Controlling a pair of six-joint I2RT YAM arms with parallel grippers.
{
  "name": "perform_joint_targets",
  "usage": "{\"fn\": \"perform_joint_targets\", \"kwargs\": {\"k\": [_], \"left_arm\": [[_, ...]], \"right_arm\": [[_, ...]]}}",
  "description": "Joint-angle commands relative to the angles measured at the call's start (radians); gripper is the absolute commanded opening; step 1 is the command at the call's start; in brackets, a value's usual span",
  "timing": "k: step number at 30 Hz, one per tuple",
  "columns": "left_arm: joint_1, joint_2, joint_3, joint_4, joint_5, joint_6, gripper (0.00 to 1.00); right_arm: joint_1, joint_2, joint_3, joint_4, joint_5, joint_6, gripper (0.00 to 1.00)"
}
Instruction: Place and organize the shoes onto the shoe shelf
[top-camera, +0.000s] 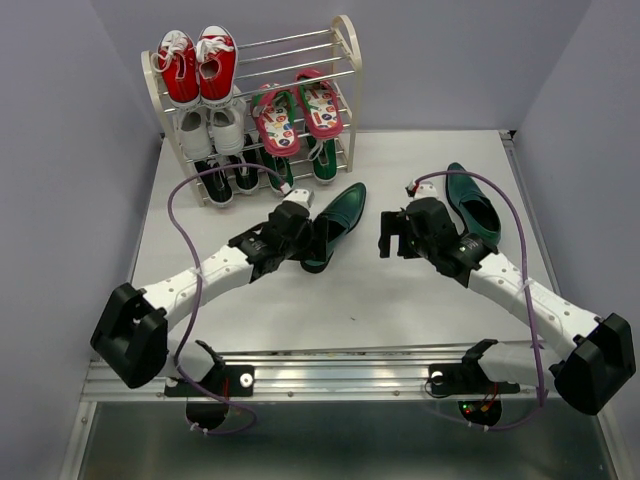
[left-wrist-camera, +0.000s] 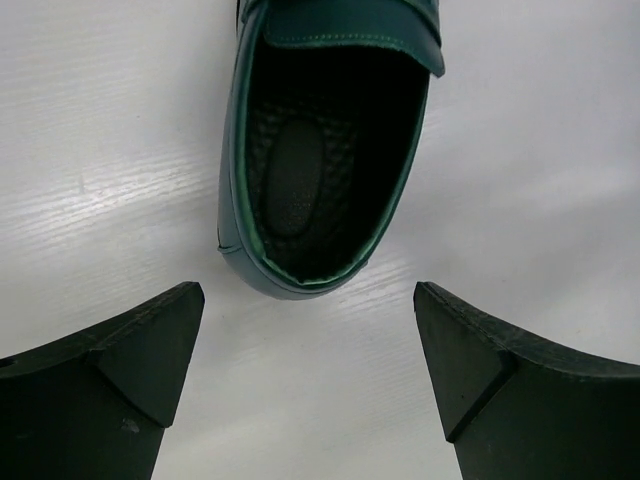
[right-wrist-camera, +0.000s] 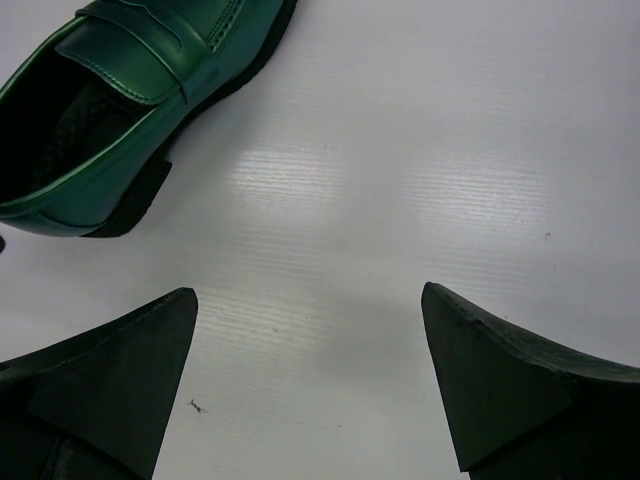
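The shoe shelf (top-camera: 351, 62) stands at the back left. Red-pink flip-flops (top-camera: 300, 115) lie on its middle tier, and green sneakers (top-camera: 323, 160) sit on the bottom tier at the right. Two dark green loafers rest on the table. One loafer (top-camera: 342, 218) (left-wrist-camera: 300, 180) (right-wrist-camera: 130, 70) lies in the middle, its heel just ahead of my open left gripper (top-camera: 310, 250) (left-wrist-camera: 310, 340), which holds nothing. The other loafer (top-camera: 472, 205) lies to the right, behind my right arm. My right gripper (top-camera: 392, 235) (right-wrist-camera: 310, 340) is open over bare table, right of the middle loafer.
Red sneakers (top-camera: 198, 65) sit on the shelf's top tier, white sneakers (top-camera: 212, 130) on the middle tier at the left, black sneakers (top-camera: 228, 178) below them. Grey walls close in the table on both sides and at the back.
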Motion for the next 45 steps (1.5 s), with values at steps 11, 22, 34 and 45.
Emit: {"fn": "perform_joint_targets", "kwargs": {"k": [11,22,34,45], "left_arm": [[-0.004,0.219,0.111,0.022,-0.077,0.196,0.99],[-0.004,0.249,0.097,0.063,-0.04,0.204,0.17],[-0.099,0.02,0.107,0.051,-0.159,0.11,0.0],[-0.214,-0.219,0.182,-0.013,-0.37,0.017,0.0]], "right_arm": [[-0.003,-0.021,0.016,0.035,-0.013,-0.028,1.0],[-0.003,-0.037,0.004,0.018,0.005,-0.026,1.0],[-0.003,-0.103,-0.061,0.016,0.028,-0.003,1.0],[-0.003,-0.225,-0.098,0.015,0.203,0.055,1.0]]}}
